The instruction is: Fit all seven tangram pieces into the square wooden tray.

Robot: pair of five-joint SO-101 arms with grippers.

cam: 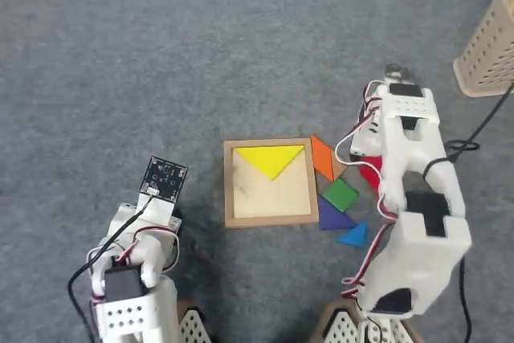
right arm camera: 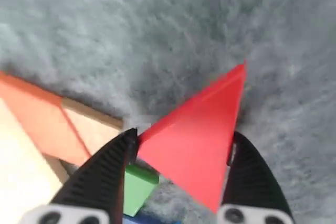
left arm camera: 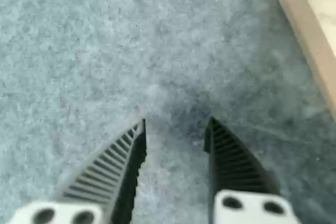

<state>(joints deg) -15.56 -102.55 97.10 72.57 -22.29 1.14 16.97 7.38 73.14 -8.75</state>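
Note:
The square wooden tray [cam: 227, 186] lies mid-table with a yellow triangle [cam: 271, 158] along its far side. Beside its right edge lie an orange piece [cam: 323, 158], a green square [cam: 339, 194], a purple triangle [cam: 333, 216] and a blue triangle [cam: 353, 235]. My right gripper [right arm camera: 184, 137] is shut on the red triangle [right arm camera: 197, 124], which sits tilted between the fingers, close to the orange piece [right arm camera: 42, 119] and the green square [right arm camera: 137, 190]. In the high view the right arm [cam: 409, 166] covers most of the red triangle [cam: 371, 174]. My left gripper [left arm camera: 177, 124] is open over bare carpet, left of the tray edge [left arm camera: 304, 30].
A small pale wood-coloured piece [right arm camera: 92, 127] lies against the orange one. A beige perforated container [cam: 490, 46] stands at the far right. A black cable [cam: 474, 138] trails from the right arm. Grey carpet stretches open to the left of and beyond the tray.

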